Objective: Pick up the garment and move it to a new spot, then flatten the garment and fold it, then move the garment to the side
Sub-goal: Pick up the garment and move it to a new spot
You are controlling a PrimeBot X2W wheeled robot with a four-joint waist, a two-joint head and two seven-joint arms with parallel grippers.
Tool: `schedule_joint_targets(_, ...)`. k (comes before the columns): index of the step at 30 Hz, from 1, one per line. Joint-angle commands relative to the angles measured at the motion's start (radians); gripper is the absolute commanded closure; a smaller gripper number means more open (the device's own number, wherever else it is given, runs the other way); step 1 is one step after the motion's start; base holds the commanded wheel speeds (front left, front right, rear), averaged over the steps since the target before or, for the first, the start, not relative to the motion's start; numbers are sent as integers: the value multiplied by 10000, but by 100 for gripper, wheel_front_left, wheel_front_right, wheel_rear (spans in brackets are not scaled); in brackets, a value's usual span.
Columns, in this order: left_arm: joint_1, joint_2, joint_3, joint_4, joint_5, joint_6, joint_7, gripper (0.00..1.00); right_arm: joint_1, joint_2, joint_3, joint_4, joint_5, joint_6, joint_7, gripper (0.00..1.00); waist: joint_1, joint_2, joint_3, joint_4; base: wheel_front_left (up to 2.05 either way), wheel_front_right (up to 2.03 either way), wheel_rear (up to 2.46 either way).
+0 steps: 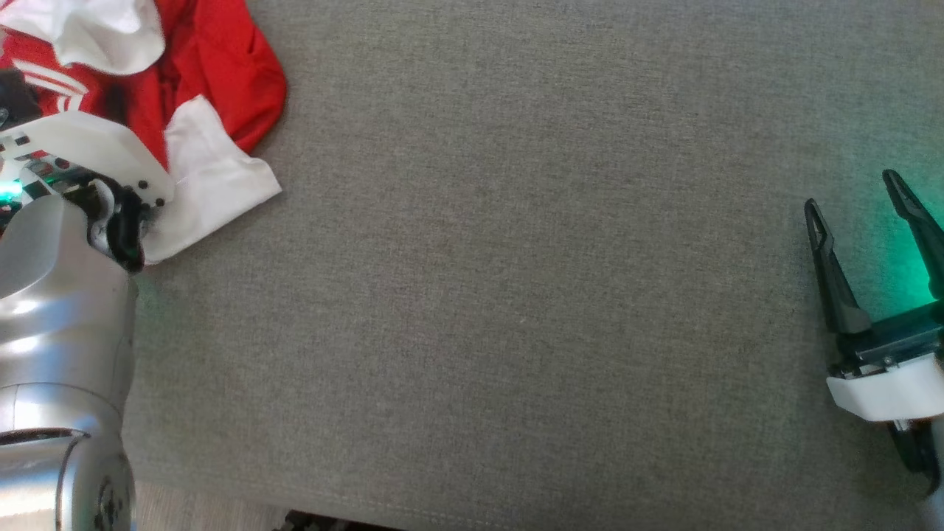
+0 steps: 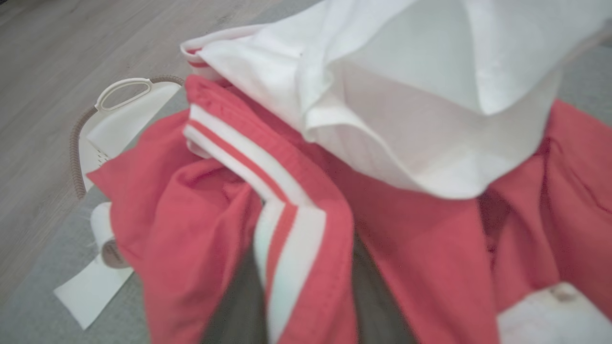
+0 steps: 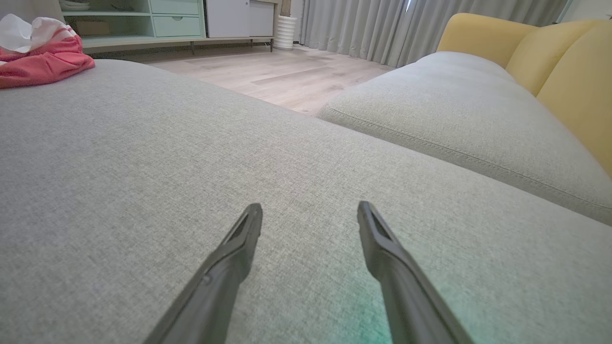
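Judged barely begun: pick-up, flattening, folding and setting aside all remain. The right gripper (image 3: 310, 206) hangs over the grey woven sofa cushion (image 1: 516, 295), jaws released, empty. At the cushion's far left corner lies the red-and-white striped cloth garment (image 1: 221, 74), a crumpled heap. The left gripper (image 2: 303, 253) is sunk among its folds, and whether its jaws grasp cloth cannot be told.

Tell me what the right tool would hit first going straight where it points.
Likely the gray cushion just ahead; the right tool points low across it, though its height is unclear.
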Motion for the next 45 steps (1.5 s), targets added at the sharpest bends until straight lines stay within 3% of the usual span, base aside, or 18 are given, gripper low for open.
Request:
schedule_joint_targets(1, 22, 614, 123, -21, 69, 24, -68, 100, 56, -82, 116, -284, -106, 65, -59, 0, 0, 0, 17, -29, 0, 0, 0)
schedule_joint_targets(5, -106, 809, -55, 95, 242, 154, -552, 100, 0, 15, 161, -233, -137, 65, -59, 0, 0, 0, -38, -110, 0, 0, 0)
schedule_joint_targets(10, -331, 1156, -252, 27, 351, -124, -1386, 100, -121, 279, 235, -112, -115, 65, -59, 0, 0, 0, -484, -350, 0, 0, 0)
schedule_joint_targets(24, -1255, 1929, -1598, -964, 935, -580, -2548, 100, 187, 1755, 549, 411, 59, 65, -59, 0, 0, 0, -2995, -1545, 0, 0, 0)
schedule_joint_targets(32, -1477, 1658, -3009, -2568, 351, -595, -2073, 100, 810, 2459, 476, 580, 97, 65, -59, 0, 0, 0, -4170, -2261, 0, 0, 0)
schedule_joint_targets(36, -1266, 1464, -3855, -3878, -613, -596, -1420, 100, 1056, 2698, 511, 602, 108, 65, -59, 0, 0, 0, -4633, -2775, 0, 0, 0)
schedule_joint_targets(41, -961, 1476, -4673, -5635, -1560, -597, -668, 100, 1138, 2842, 492, 602, 132, 65, -59, 0, 0, 0, -4657, -3328, 0, 0, 0)
schedule_joint_targets(45, -173, 1169, -5302, -6732, -2068, -597, -278, 100, 1067, 2881, 573, 589, 146, 65, -59, 0, 0, 0, -4274, -3680, 0, 0, 0)
